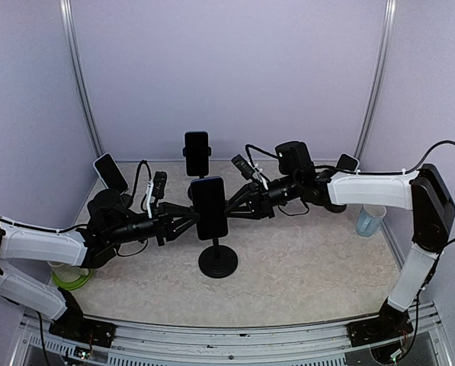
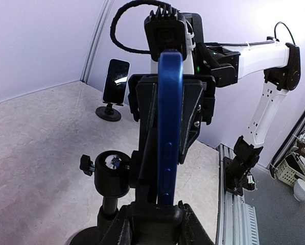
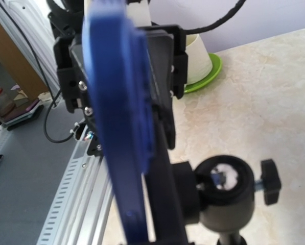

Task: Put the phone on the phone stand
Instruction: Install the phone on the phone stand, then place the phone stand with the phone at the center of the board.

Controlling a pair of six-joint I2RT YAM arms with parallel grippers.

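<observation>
- The phone [image 1: 209,207] stands upright in the middle of the top view, dark screen towards the camera, over the stem of the phone stand [image 1: 218,261], whose round base sits on the speckled table [image 1: 311,267].
- From the left wrist camera I see the phone edge-on: a blue case, flat against the stand's black cradle [image 2: 142,109], with the ball joint [image 2: 111,171] lower left of it. I cannot tell whether the cradle's arms have clamped it.
- The left gripper [image 1: 190,219] reaches in from the left of the frame and meets the phone's left edge. In its own camera the blue edge runs down between the fingers [image 2: 122,224] at the bottom, which are pinched onto the cradle's black side clamp.
- The right gripper [image 1: 231,204] comes in from the right, its tips at the phone's right edge. Its camera is filled by the blurred blue case and the cradle, so I cannot tell what its jaws grip.
- Other phones on stands are at the back: one at centre [image 1: 197,152], one at upper left [image 1: 110,172].
- A clear cup [image 1: 370,219] is at the right edge, and a green ring [image 1: 67,276] at lower left.
</observation>
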